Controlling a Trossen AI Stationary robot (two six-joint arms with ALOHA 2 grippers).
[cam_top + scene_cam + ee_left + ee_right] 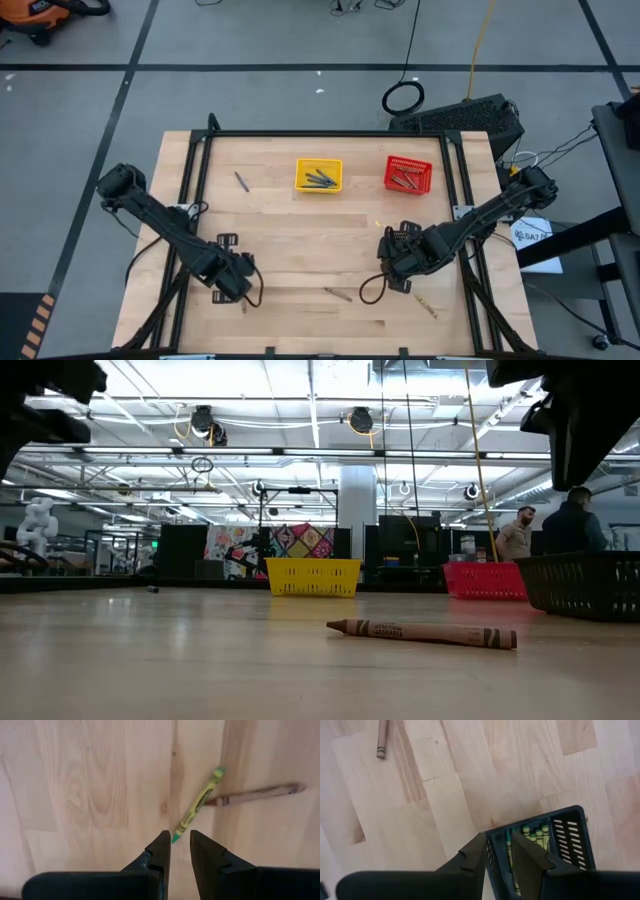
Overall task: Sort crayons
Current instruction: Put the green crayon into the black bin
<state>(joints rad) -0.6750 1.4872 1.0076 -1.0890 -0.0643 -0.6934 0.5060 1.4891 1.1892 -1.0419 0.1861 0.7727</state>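
Found left gripper (180, 839) low over table (300, 240) at front left, fingers a narrow gap apart, clamped on nothing. Noted green crayon (199, 805) flat on the wood, its tip just at that gap, and brown crayon (257, 795) touching its middle. Saw right gripper (500, 842) above a corner of black basket (570, 835), which held green crayons (540, 835); could not tell its grip. Spotted grey crayons (320, 179) in yellow basket (299, 175), brown crayons (405, 180) in red basket (388, 175).
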